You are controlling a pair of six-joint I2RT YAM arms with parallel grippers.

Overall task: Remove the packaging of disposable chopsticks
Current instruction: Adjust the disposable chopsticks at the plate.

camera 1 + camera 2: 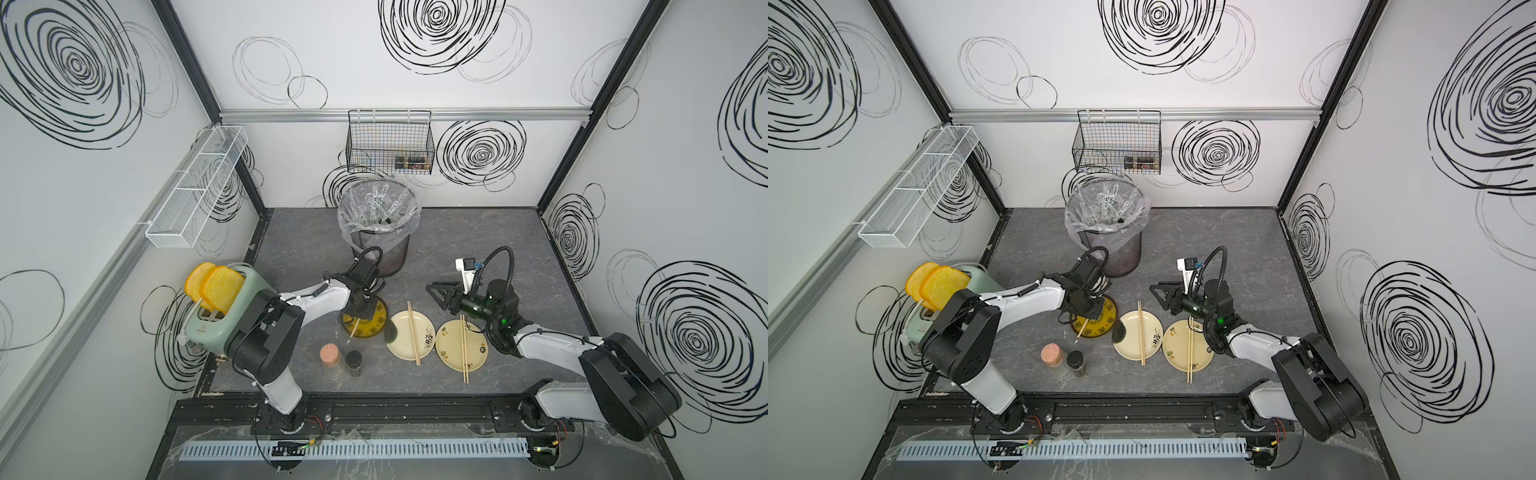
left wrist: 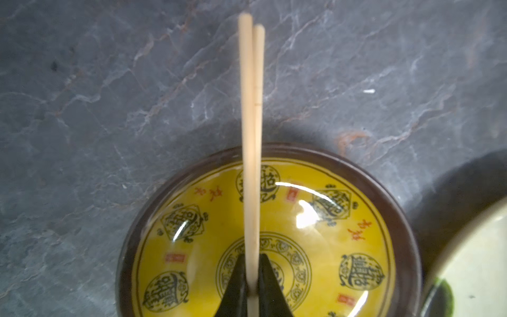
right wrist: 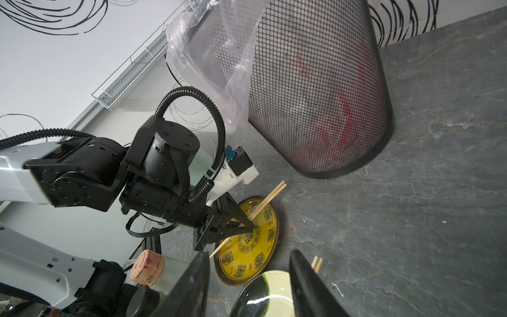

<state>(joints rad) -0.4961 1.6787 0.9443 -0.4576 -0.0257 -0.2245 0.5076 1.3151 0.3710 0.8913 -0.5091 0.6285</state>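
Observation:
My left gripper (image 2: 253, 274) is shut on a bare pair of disposable chopsticks (image 2: 250, 137) just over the yellow patterned plate (image 2: 315, 247). In both top views it points down over that plate (image 1: 374, 330), and the sticks (image 1: 354, 328) slant out past the plate's near rim. Two more bare pairs (image 1: 413, 334) (image 1: 463, 349) lie across two cream plates (image 1: 399, 347) (image 1: 451, 357). My right gripper (image 1: 437, 297) hangs open and empty above the far side of those plates. Clear packaging sleeves (image 1: 376, 208) with dark marks fill the lined bin.
The black mesh bin (image 1: 380, 253) stands just behind the yellow plate. A cork-topped jar (image 1: 331, 356) and a black-lidded jar (image 1: 354, 360) stand near the front. A green toaster (image 1: 224, 307) with toast sits at the left. Wire baskets (image 1: 390, 143) (image 1: 195, 187) hang on the walls.

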